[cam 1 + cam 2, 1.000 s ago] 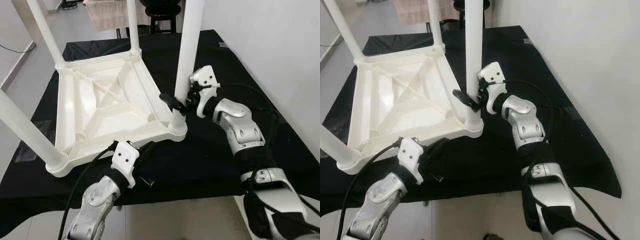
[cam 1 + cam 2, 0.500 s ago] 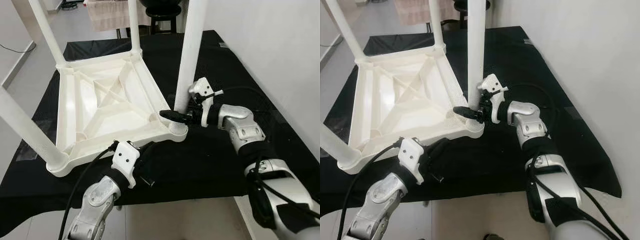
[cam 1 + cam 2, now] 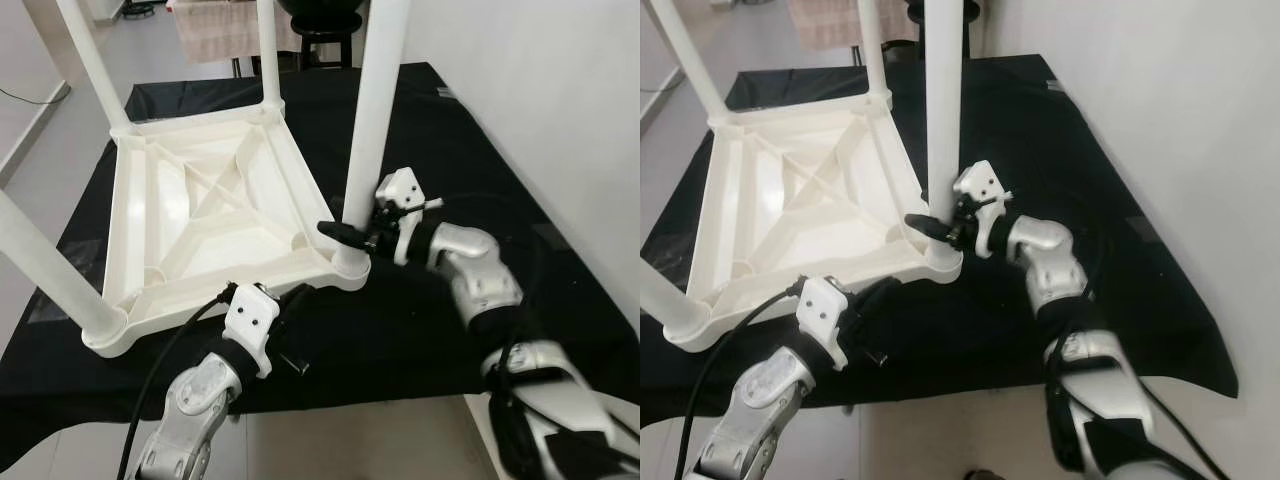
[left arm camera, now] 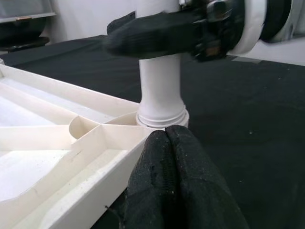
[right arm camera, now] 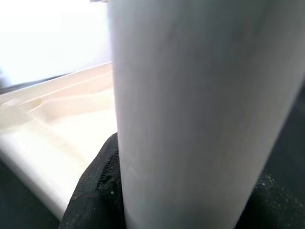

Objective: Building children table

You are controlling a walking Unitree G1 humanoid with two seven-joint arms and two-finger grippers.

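Table: the white plastic children's table point(image 3: 200, 215) lies upside down on a black cloth point(image 3: 420, 130), its ribbed underside facing up and its legs pointing upward
Near-right leg: a white leg point(image 3: 365, 120) stands upright in the corner socket point(image 3: 348, 268) nearest the right arm
Right gripper: the right gripper point(image 3: 352, 232) is clamped on that leg just above the socket, one black finger point(image 3: 338, 230) crossing the front of the leg on the tabletop side; in the right wrist view the leg point(image 5: 200, 114) sits close against the black pads
Left gripper: the left gripper point(image 4: 169, 138) has its two fingers pressed together with nothing between them, the tips touching the table's near rim point(image 3: 250, 283) just beside the socketed corner
Edges: the near-left corner point(image 3: 100, 330) with its leg point(image 3: 45, 265) sits close to the front edge of the cloth; the near rim runs just ahead of the left wrist
Open room: bare black cloth lies to the right of the table, between the leg and a white wall point(image 3: 540, 110); grey floor point(image 3: 40, 150) shows to the left
Background: a dark stool point(image 3: 325, 25) stands beyond the far edge
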